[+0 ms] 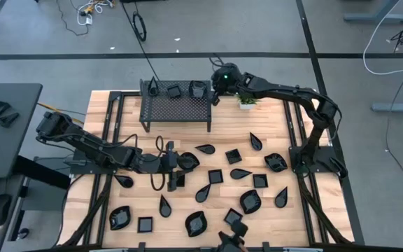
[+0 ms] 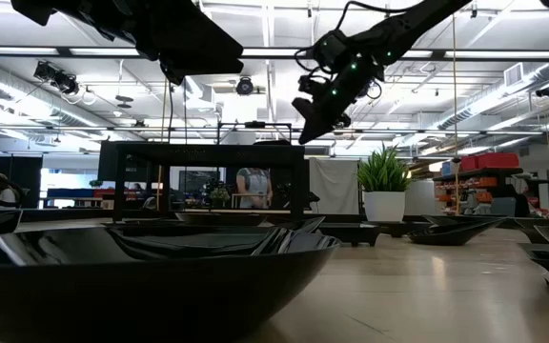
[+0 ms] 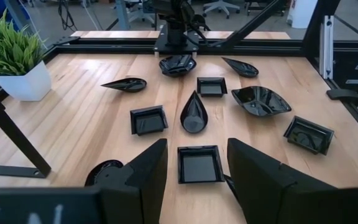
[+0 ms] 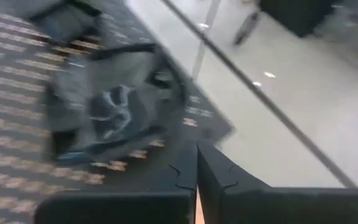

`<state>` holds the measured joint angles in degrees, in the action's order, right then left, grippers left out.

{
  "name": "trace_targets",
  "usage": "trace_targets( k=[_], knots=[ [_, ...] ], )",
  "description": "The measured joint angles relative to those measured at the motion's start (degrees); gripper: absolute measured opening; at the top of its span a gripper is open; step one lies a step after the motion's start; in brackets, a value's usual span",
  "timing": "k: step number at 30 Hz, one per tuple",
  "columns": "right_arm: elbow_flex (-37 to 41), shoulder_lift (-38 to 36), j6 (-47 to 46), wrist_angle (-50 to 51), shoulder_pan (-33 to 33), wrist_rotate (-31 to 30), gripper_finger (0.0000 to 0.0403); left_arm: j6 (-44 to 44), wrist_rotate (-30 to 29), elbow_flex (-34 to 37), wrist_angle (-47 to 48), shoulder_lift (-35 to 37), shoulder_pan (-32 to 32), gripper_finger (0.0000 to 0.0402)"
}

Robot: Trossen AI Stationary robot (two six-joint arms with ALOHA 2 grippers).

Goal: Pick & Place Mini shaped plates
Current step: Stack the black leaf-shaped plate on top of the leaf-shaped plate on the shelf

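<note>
Nearest us, along the front edge of the bench (image 1: pixel 271 119), we see most of the mini shaped plates (image 1: pixel 215 176) scattered over the wood: teardrops, squares and wavy-rimmed dishes, from the front edge up past the middle. Our left hand (image 1: pixel 182 170) hovers well above the bench's middle, its fingers (image 3: pixel 143 171) spread, with a square plate (image 3: pixel 199 163) lying between them on the wood, not gripped. Farther back, the black mesh rack (image 1: pixel 175 107) stands by the far edge carrying three plates. Our right hand (image 1: pixel 215 94) hangs over the rack's right end, fingers pressed together, holding nothing. A potted plant (image 1: pixel 247 101) sits just beside it.
</note>
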<state>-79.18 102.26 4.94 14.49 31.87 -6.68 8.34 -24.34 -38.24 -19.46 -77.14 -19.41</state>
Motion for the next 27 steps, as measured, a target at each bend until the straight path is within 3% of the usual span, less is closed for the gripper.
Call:
trace_targets(
  k=[15,27],
  knots=[
    [-0.07,-0.11,-0.14,0.39,-1.78,11.57,0.0006,0.44,0.0,0.0,-0.02,-0.02,-0.01,0.0172],
    [0.01,-0.11,-0.01,0.43,-2.64,13.77,0.0006,1.55,-0.02,0.0,-0.02,-0.02,-0.01,0.0172]
  ],
)
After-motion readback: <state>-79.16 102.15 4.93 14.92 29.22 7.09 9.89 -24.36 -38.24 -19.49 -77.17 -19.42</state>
